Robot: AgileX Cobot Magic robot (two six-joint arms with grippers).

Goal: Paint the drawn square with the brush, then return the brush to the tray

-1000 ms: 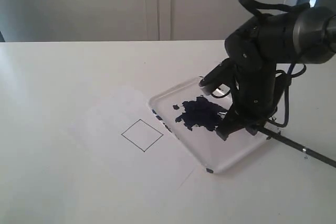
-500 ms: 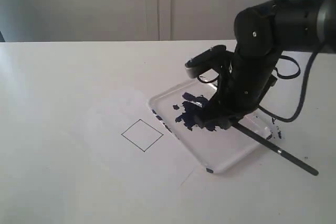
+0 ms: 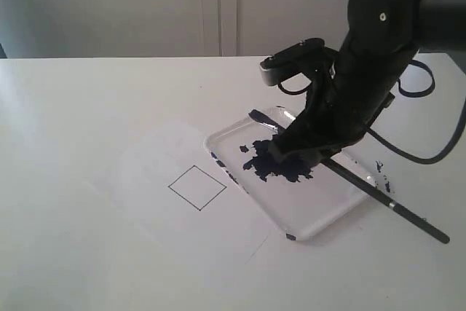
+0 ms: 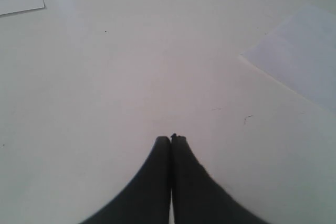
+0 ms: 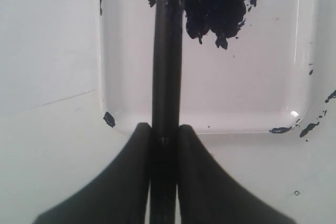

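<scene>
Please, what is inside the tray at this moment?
A dark paint blot lies in the middle of the tray. The brush, gripped by the right end effector, crosses above the tray. The end effector covers part of the blot in the exterior view.

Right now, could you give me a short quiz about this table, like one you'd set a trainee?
1. True or false: the small black-outlined drawn square on the white surface already has paint inside.
2. Which claw grips the long thin black brush? A. left claw B. right claw C. neither
3. Fill in: the dark blue-black paint blot lies in the shallow clear plastic ____.
Key: 1 false; 2 B; 3 tray.
</scene>
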